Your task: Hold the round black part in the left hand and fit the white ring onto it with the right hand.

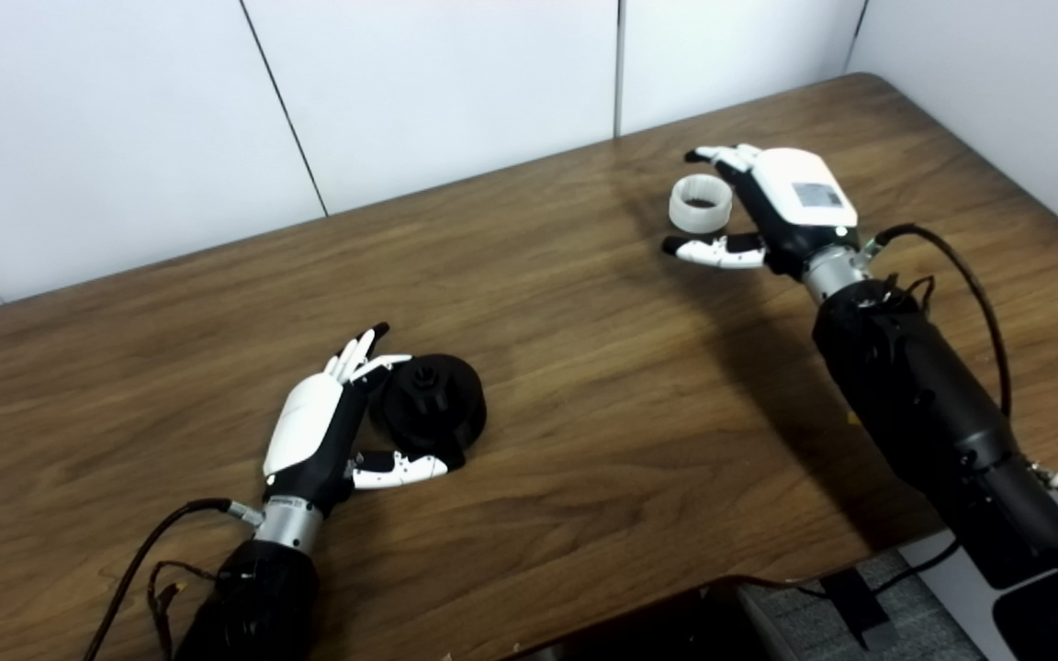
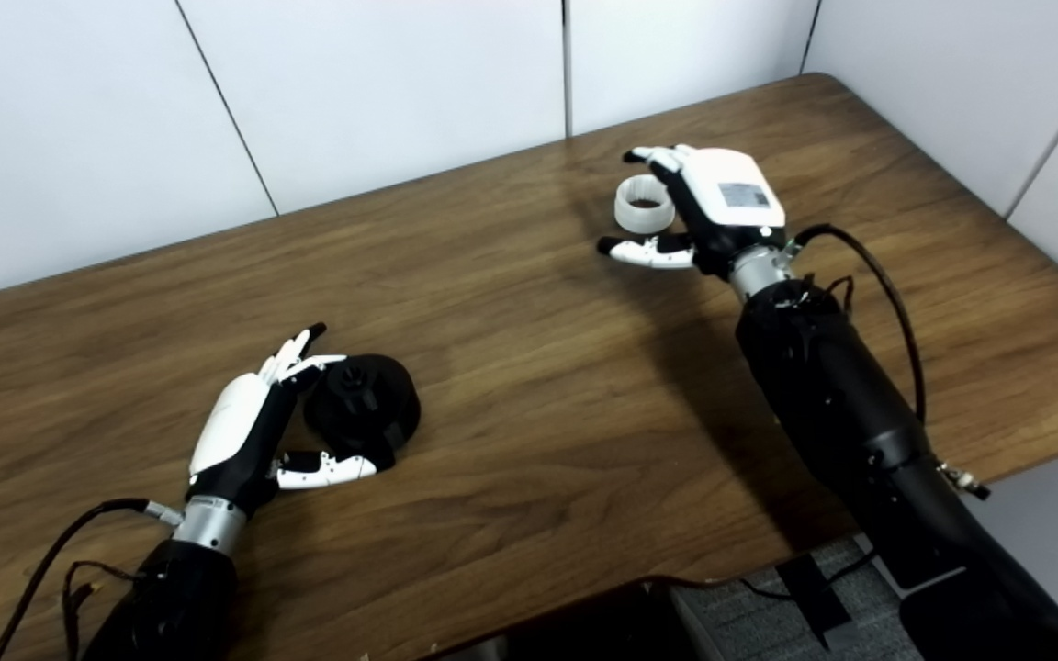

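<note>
Brown wood grain runs across the table (image 1: 584, 386), which meets white wall panels (image 1: 437, 92) at its far edge. Near the front left, the round black part (image 1: 433, 404) sits flat on the wood, a toothed hub standing up from its top face. The left hand (image 1: 322, 431) is set just beside it on its left, palm turned toward the part; its fingers (image 1: 359, 351) point up and away, spread at the part's far-left rim, and the thumb (image 1: 400, 468) lies along the table in front of the part, touching its lower edge. The hand holds the part between its index finger on the far side and its thumb on the near side. Well apart, toward the far right of the table, the white ring (image 1: 700, 203) rests on the wood with its opening upward. The right hand (image 1: 782, 207) hovers just right of the ring, back of the hand upward, with its fingers (image 1: 722, 156) curving past the ring's far side and its thumb (image 1: 708, 250) stretched out on the near side. The ring lies between them, yet neither visibly presses on it, and the fingers stay spread. Black cables (image 1: 970, 285) loop from both wrists.
</note>
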Robot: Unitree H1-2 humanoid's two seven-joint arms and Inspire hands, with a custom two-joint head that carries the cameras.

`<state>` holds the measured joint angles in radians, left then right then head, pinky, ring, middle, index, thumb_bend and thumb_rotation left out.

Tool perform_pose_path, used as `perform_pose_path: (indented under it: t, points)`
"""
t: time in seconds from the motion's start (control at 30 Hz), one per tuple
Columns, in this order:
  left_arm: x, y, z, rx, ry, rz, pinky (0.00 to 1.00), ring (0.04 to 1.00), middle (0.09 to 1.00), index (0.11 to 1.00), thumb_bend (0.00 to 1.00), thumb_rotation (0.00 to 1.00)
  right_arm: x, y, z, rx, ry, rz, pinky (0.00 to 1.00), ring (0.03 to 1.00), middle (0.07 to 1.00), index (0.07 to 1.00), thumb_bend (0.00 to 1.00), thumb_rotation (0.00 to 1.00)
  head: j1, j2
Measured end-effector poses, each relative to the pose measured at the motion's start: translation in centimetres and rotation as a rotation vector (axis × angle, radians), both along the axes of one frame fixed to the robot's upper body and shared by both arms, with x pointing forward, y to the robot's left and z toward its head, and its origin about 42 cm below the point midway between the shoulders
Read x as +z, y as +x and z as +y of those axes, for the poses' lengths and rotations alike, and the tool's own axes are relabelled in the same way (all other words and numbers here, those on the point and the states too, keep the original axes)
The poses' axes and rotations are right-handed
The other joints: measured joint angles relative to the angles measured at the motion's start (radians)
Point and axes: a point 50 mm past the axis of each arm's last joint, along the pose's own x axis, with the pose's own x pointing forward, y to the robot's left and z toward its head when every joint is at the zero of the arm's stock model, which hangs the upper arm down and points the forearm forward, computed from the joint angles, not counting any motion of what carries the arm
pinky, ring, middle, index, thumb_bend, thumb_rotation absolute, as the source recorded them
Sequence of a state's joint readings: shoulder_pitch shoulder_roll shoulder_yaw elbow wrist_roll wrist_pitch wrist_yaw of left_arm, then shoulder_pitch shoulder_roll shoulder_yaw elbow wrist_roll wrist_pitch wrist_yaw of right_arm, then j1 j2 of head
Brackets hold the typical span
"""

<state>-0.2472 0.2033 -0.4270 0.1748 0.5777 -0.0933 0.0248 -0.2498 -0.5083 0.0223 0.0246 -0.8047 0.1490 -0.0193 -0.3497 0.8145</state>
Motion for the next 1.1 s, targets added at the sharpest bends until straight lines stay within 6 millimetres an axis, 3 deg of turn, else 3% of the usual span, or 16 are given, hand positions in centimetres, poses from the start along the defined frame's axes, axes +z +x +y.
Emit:
perform_pose_path:
  t: [0.27,0.5,0.7,1.1]
  points:
    - [0.0,0.0,-0.1,-0.001,0.002,-0.001,0.99,1.0,1.0,0.716,1.0,0.33,0.4,0.9,-1.0,-0.03,-0.015,0.045,0.9,0.933,0.896,0.878,0.73,0.57,0.002,0.0]
    - [0.0,0.0,0.0,0.0,0.002,-0.001,0.99,1.0,1.0,0.714,1.0,0.31,0.5,1.8,-2.7,-0.064,-0.031,0.094,0.86,0.926,0.897,0.887,0.73,0.57,0.011,0.0]
    - [0.0,0.0,-0.1,-0.001,0.0,-0.001,0.99,1.0,1.0,0.714,1.0,0.31,-0.2,2.6,-3.0,-0.074,-0.035,0.131,0.88,0.924,0.896,0.888,0.69,0.48,0.018,0.003]
    - [0.0,-0.1,0.0,0.001,0.001,-0.005,0.98,1.0,1.0,0.711,1.0,0.32,-0.3,4.4,-3.0,-0.064,-0.049,0.198,0.87,0.921,0.887,0.903,0.71,0.47,0.034,0.005]
